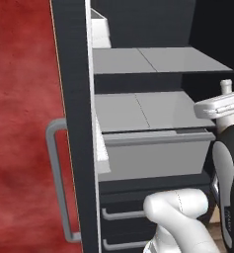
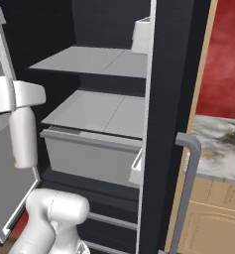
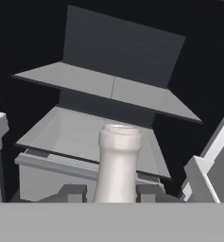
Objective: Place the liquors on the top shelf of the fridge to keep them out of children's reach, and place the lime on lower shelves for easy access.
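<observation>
Two bare shelves (image 3: 108,87) show in the fridge (image 1: 76,99); gripper (image 3: 116,193) clamps a white-necked bottle (image 3: 118,160).

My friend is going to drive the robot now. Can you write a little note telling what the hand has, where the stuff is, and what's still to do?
Gripper: shut on the slim bottle, held upright near its top, white neck up, in front of the open fridge.
Shelves: the higher shelf in view and the lower shelf above the bin carry no bottle and no lime on the parts that show.
Done: one liquor picked up and brought to the fridge.
Left: set this bottle on the top shelf, fetch the second liquor for the same shelf, then put the lime on a lower shelf.
</observation>
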Controlling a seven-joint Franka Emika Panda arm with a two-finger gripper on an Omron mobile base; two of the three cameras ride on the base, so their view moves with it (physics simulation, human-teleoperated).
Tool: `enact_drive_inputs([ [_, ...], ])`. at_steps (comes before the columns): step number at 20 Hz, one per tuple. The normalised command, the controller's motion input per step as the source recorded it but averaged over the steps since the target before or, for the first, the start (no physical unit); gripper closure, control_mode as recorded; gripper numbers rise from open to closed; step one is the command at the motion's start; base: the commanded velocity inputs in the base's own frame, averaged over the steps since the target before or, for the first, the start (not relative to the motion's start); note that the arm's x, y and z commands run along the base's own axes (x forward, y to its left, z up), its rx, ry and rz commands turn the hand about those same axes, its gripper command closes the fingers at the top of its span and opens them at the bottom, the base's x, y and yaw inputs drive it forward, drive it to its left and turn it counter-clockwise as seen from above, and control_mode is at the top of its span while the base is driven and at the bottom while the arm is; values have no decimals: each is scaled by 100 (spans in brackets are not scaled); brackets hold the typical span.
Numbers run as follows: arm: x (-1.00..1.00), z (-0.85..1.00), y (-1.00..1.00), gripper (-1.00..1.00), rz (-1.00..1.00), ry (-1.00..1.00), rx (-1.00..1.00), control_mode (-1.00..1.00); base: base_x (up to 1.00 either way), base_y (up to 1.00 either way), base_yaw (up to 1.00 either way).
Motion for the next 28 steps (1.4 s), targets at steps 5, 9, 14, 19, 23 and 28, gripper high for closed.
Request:
enact_drive_inputs([
  [5,0,0,0,100,0,0,0,100,10,0,-19],
  [9,0,0,0,100,0,0,0,100,6,0,-25],
  [14,0,0,0,100,0,0,0,100,10,0,-25],
  [19,0,0,0,100,0,0,0,100,16,0,-19],
  [23,14,0,0,100,-5,-6,0,-100,5,0,-3],
  [28,23,0,0,100,0,-17,0,-100,0,0,0],
])
